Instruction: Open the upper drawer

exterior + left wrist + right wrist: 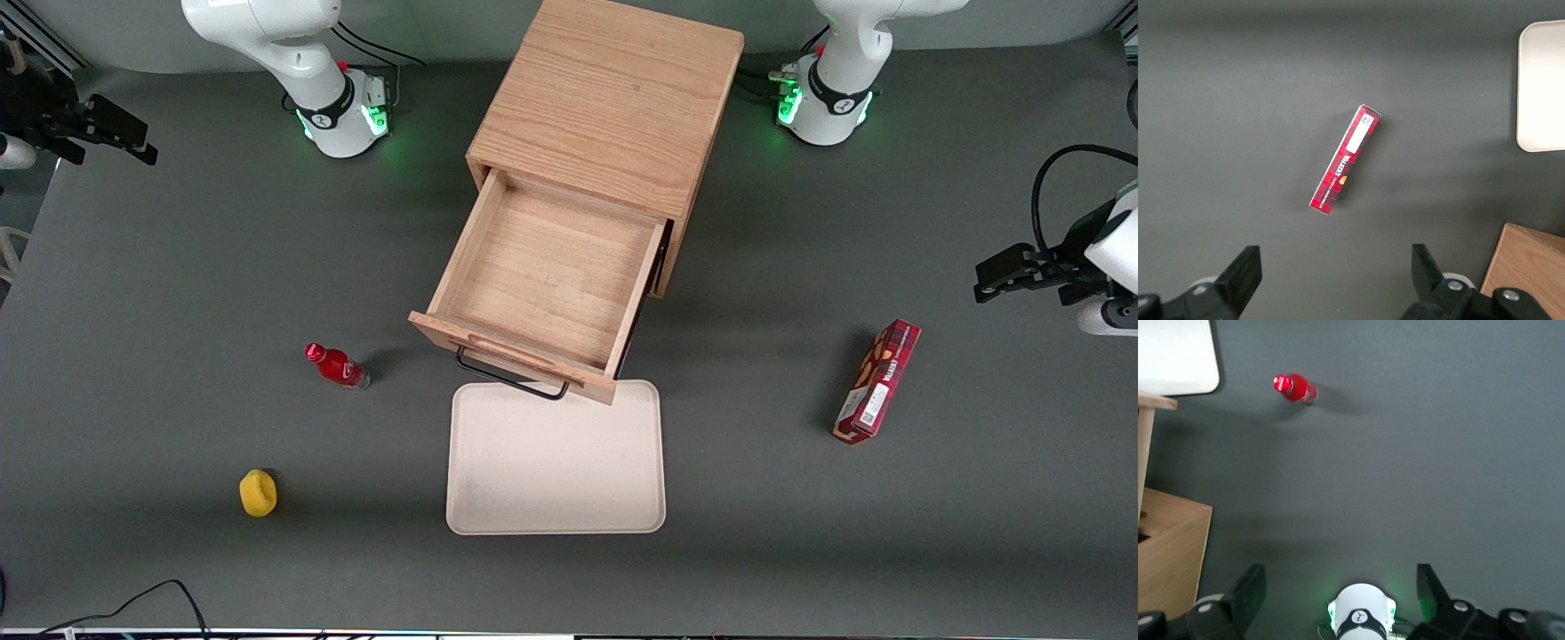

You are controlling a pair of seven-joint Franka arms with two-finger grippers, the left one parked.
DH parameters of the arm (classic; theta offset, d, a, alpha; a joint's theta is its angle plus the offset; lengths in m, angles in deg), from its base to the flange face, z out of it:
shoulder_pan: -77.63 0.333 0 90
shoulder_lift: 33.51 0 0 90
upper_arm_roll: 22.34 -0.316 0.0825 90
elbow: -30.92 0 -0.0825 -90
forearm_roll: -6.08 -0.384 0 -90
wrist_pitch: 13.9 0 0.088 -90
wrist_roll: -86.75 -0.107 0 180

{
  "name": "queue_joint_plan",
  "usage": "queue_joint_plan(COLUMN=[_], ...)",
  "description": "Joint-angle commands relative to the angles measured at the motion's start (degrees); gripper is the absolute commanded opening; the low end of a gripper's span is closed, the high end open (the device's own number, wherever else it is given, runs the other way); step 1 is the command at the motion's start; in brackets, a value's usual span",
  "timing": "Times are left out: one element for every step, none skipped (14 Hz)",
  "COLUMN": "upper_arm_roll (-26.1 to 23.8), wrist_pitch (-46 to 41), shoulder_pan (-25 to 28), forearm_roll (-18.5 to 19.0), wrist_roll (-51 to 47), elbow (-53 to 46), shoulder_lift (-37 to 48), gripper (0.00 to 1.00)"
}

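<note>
**Standing open: upper drawer out of its cabinet**

Working from largest to smallest, we note the oak cabinet (613, 98), a plain boxy carcass with visible grain. The upper drawer (542, 284) projects well out toward the front camera, its front overhanging the cream tray (556, 471), a smooth rounded rectangle. We judge the drawer light, rigid and free-sliding; its thin black wire handle (511, 378) is the proper hold. The gripper (1338, 597) hangs released, fingers spread, high over bare table, well clear.
</note>
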Motion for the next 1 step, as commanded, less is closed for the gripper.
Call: queue_joint_plan(upper_arm_roll=[0.2], wrist_pitch=[0.1], shoulder_pan=[0.7], forearm_roll=[-0.5], wrist_roll=[-2.1], elbow=[-2.6], shoulder_lift=[-2.7], gripper=[1.0])
